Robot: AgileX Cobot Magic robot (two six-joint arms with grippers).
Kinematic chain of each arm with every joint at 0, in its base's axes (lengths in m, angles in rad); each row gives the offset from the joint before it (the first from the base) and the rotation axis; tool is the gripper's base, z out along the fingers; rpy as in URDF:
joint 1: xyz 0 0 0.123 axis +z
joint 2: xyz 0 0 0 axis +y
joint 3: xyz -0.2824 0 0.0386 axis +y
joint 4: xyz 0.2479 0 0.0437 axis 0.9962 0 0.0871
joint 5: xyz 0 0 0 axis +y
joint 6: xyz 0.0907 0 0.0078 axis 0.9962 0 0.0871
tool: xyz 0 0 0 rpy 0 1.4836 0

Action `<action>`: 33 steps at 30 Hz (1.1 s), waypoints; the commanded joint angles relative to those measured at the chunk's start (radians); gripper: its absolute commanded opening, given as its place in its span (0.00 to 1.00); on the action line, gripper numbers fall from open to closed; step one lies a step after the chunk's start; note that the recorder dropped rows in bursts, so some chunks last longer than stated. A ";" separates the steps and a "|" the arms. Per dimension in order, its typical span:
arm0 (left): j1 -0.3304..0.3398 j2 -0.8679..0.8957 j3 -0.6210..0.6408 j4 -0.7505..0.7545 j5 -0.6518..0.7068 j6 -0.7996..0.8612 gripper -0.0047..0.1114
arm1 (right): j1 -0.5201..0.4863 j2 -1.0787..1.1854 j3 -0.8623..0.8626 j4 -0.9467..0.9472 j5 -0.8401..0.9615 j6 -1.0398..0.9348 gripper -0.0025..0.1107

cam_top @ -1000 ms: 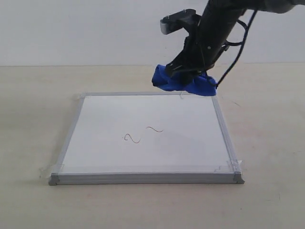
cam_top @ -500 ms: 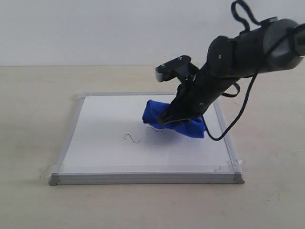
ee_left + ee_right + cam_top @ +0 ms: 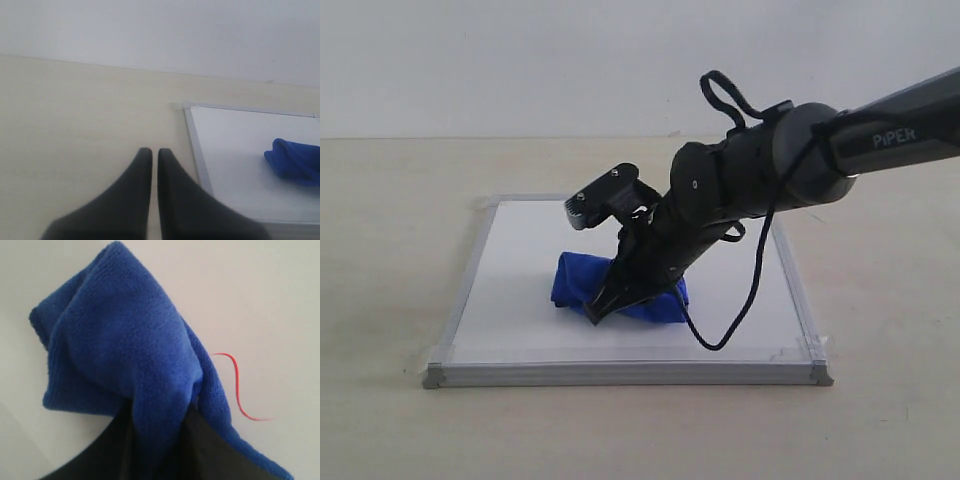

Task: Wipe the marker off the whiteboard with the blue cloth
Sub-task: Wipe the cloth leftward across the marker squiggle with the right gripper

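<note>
We saw the right gripper (image 3: 607, 303) pinching the blue cloth (image 3: 575, 283) and pressing it onto the whiteboard (image 3: 515, 240), near the middle of its front half. In the right wrist view one thin marker squiggle (image 3: 236, 387) lay bare just beside the cloth's edge, so a stroke running the wrong way could miss it. We judged the cloth bunched: a narrow contact patch could smear ink rather than lift it, and hard pushing might slide the whiteboard. The left gripper (image 3: 151, 156), fingers pressed together, hung over the table (image 3: 75, 125) beside the whiteboard
</note>
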 commanded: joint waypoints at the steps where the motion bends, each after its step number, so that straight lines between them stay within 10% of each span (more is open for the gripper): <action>1: -0.003 -0.003 0.004 -0.008 0.003 0.005 0.08 | -0.008 0.031 0.005 -0.022 -0.004 -0.033 0.02; 15: -0.003 -0.003 0.004 -0.008 0.003 0.005 0.08 | -0.239 0.052 0.003 -0.031 -0.129 0.064 0.02; 33: -0.003 -0.003 0.004 -0.008 0.003 0.005 0.08 | 0.047 0.052 -0.051 0.010 0.034 -0.143 0.02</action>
